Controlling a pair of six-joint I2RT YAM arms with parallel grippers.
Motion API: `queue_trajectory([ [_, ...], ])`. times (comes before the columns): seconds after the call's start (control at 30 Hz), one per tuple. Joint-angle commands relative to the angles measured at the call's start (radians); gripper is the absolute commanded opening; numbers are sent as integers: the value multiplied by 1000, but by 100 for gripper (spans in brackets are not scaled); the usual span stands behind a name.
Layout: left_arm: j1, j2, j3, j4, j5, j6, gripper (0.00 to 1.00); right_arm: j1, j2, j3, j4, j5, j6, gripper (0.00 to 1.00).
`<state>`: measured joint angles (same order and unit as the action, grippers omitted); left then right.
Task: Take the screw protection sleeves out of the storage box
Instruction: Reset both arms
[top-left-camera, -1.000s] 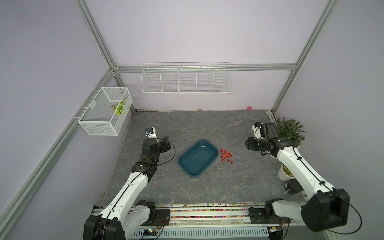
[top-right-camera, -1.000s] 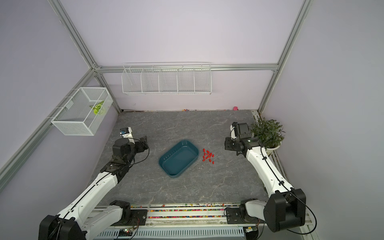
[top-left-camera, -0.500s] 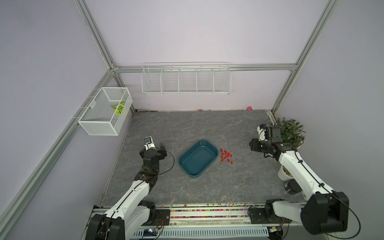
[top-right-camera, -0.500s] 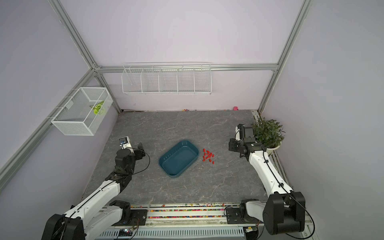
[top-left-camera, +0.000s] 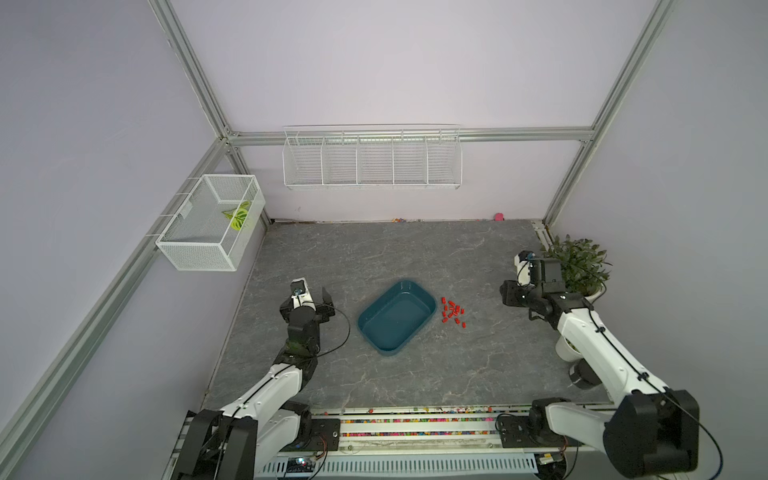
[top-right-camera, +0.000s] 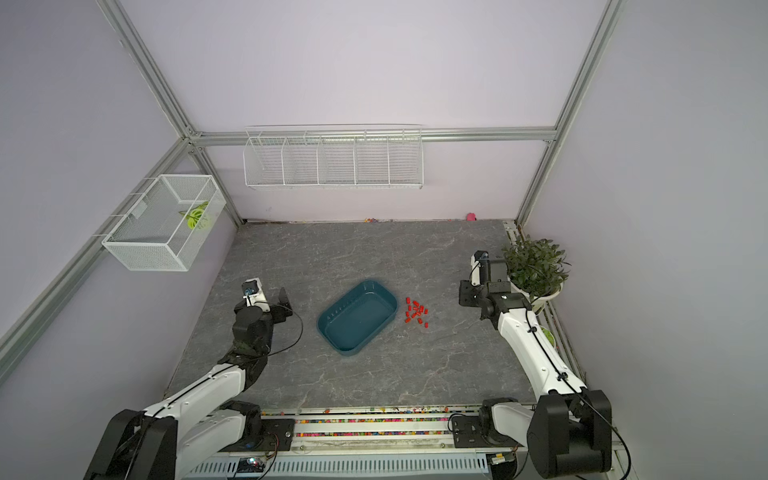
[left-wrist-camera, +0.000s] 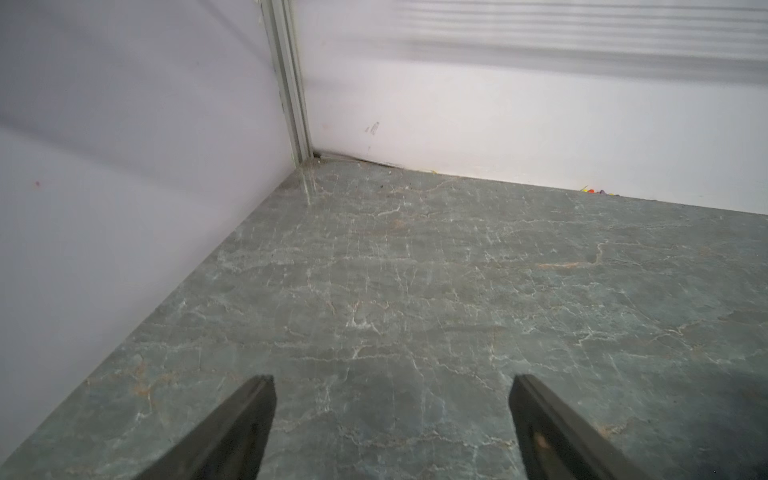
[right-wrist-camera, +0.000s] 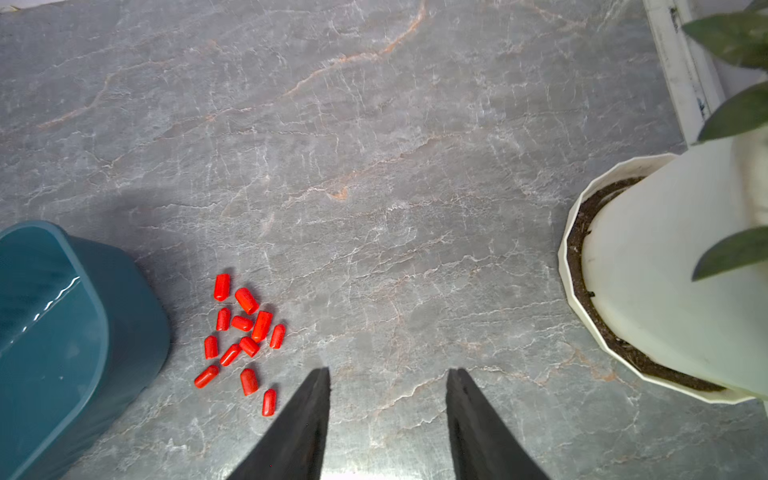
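Note:
The teal storage box (top-left-camera: 395, 320) (top-right-camera: 357, 318) lies in the middle of the grey floor, and nothing shows inside it. The red screw protection sleeves (top-left-camera: 452, 308) (top-right-camera: 415, 309) (right-wrist-camera: 262, 326) lie in a loose cluster on the floor, just right of the box (right-wrist-camera: 50, 332). My left gripper (top-left-camera: 309, 299) (left-wrist-camera: 391, 380) is left of the box. It faces the back left corner, open, with only bare floor between its fingers. My right gripper (top-left-camera: 508, 293) (right-wrist-camera: 388, 372) hangs right of the sleeves beside the plant, open and empty.
A potted plant (top-left-camera: 577, 262) in a white pot (right-wrist-camera: 665, 270) stands at the right edge, close to my right arm. A wire basket (top-left-camera: 212, 220) hangs on the left wall and a wire shelf (top-left-camera: 372, 160) on the back wall. A bead rail (top-left-camera: 415, 422) runs along the front.
My left gripper has opened wider, and its arm has folded back a little. My right arm has shifted slightly towards the plant. The box and the sleeves have not moved.

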<state>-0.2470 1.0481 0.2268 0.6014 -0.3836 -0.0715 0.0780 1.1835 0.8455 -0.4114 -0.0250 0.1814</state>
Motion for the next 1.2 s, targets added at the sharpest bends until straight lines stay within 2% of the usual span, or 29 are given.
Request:
queue_trajectory([
  [0.0, 5, 44, -26, 122, 34, 50, 99, -3, -39, -57, 88, 20, -47, 50],
  [0.13, 8, 122, -6, 184, 99, 92, 100, -4, -45, -110, 166, 38, -73, 54],
  [0.33, 43, 171, 6, 236, 110, 108, 100, -4, -53, -187, 295, 110, -109, 58],
  [0.43, 91, 185, 11, 251, 155, 87, 100, -3, -90, -268, 422, 152, -138, 73],
  [0.47, 112, 191, 20, 244, 174, 75, 100, -5, -100, -302, 477, 172, -145, 80],
  [0.5, 132, 199, 32, 224, 180, 60, 100, -5, -104, -331, 531, 187, -153, 97],
  [0.53, 147, 209, 38, 226, 184, 47, 100, -5, -102, -355, 575, 203, -157, 99],
  [0.67, 234, 279, 32, 326, 229, 3, 100, -5, -42, -398, 713, 271, -171, 99],
  [0.77, 271, 408, 37, 426, 263, -28, 100, -7, 33, -407, 824, 265, -181, 99],
  [0.83, 287, 466, 51, 473, 350, 16, 100, -8, 93, -395, 870, 248, -177, 99],
  [0.93, 287, 442, 91, 360, 363, 10, 100, -9, 183, -395, 977, 265, -167, 99],
  [1.03, 287, 450, 92, 371, 376, 21, 100, -8, 227, -370, 992, 211, -156, 99],
  [1.07, 287, 450, 99, 357, 381, 21, 100, -9, 245, -387, 1053, 175, -175, 99],
  [1.17, 287, 460, 138, 299, 413, 38, 100, -9, 299, -417, 1142, 175, -169, 99],
])
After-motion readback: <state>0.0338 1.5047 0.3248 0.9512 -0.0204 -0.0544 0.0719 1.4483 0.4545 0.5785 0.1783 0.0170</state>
